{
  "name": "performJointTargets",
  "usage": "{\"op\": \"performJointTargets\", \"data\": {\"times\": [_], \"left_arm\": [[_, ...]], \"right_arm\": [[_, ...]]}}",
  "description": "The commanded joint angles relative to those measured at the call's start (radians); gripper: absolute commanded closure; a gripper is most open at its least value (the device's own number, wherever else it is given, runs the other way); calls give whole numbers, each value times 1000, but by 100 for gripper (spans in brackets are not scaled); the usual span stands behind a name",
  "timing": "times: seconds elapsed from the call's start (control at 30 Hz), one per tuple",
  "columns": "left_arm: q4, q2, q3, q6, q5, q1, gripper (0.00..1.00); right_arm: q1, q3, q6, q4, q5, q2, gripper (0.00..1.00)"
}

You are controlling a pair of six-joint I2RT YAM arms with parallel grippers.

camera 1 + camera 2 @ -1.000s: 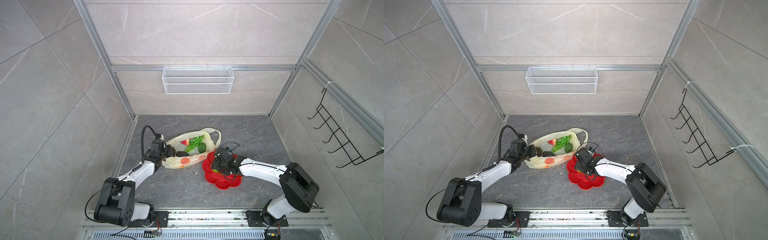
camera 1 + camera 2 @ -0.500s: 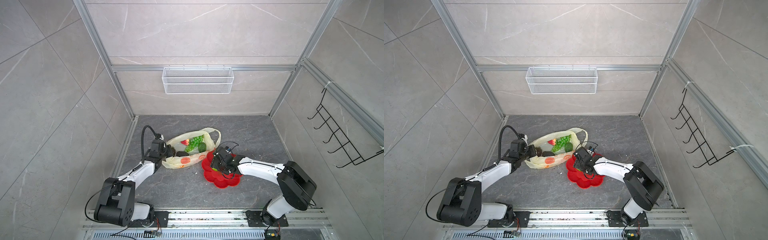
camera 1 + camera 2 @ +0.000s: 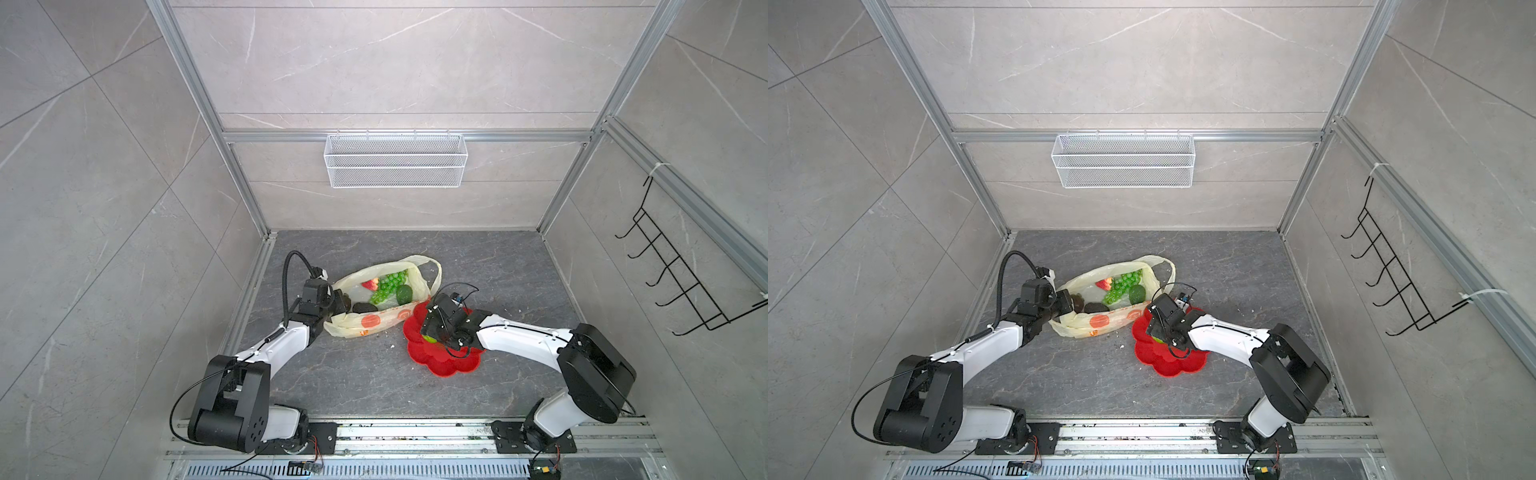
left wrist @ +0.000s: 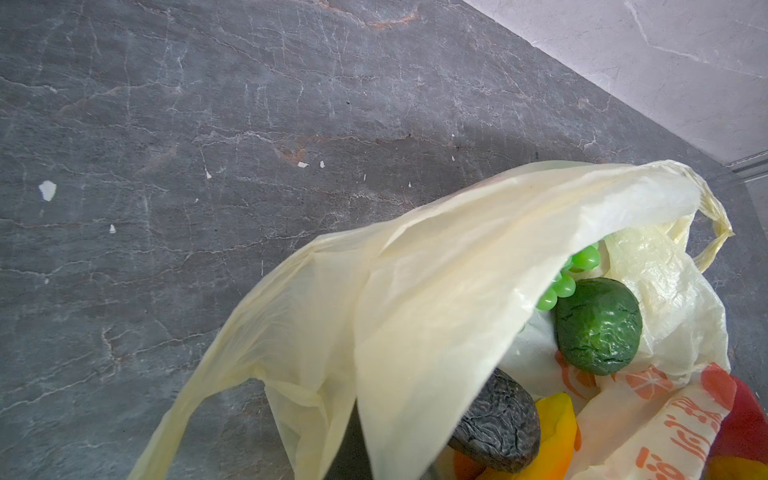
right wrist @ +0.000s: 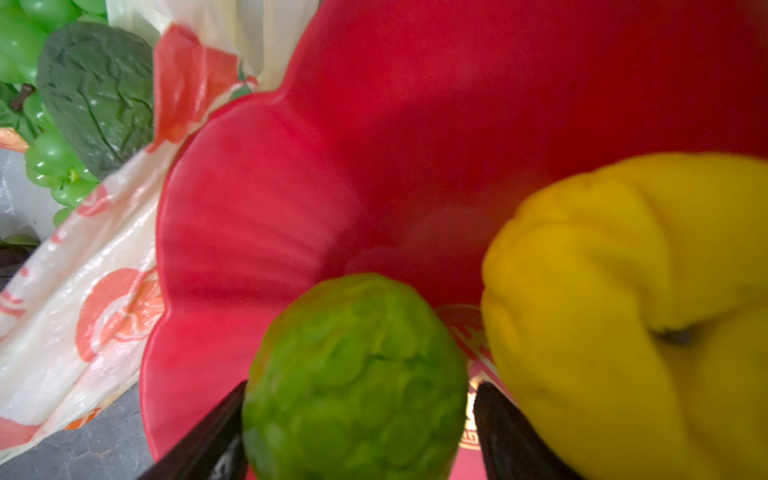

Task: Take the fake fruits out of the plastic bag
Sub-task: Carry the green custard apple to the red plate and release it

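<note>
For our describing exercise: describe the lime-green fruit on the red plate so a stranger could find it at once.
Find the red flower-shaped plate beside the bag. Two fruits show on it. The lime-green fruit is the bumpy one nearer the bag; the yellow fruit beside it looks bigger.

Cream bag (image 3: 353, 329), orange prints; red plate (image 3: 451, 366)

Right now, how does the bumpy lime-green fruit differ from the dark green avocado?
Place: the bumpy lime-green fruit lies on the red plate, between the parted jaws of the right gripper; the dark green avocado sits inside the plastic bag.
Colour: the fruit is bright lime, the avocado a deep green.
Skin: the fruit has rounded bumps, the avocado fine wrinkles.
Both are green and roundish.
</note>
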Motion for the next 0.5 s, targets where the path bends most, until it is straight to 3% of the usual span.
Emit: {"op": "performJointTargets", "data": {"times": [0.0,0.47], "left_arm": [[28,1,11,20,9,-6,98],[29,0,17,32,14,-26,98]], "right_arm": [[7,-7,12,-38,27,-36,15],[63,79,-40,-192,113,-124,15]]}}
